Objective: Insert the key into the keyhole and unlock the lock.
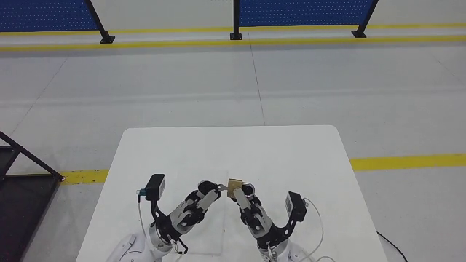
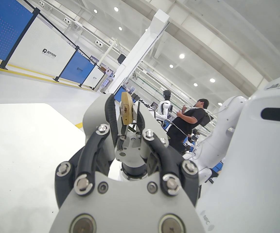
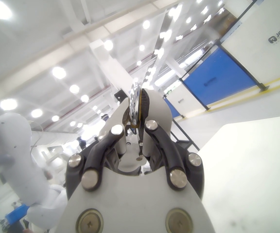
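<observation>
L gripper (image 2: 125,103) partly open; R gripper (image 3: 136,101) clamps lock (image 3: 134,107), per wrist cams.

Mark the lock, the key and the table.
lock (image 2: 126,109), left wrist view, middle of its brass end face.
key (image 3: 135,105), cannot be made out.
table (image 1: 218,145), top view, bare white top.

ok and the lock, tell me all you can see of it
The lock is a small brass padlock, held up above the white table. The right gripper clamps it between black pads, and its narrow face with a dark mark pokes out past them. The left gripper, partly open, is right beside it. Whether the key is in cannot be told.
</observation>
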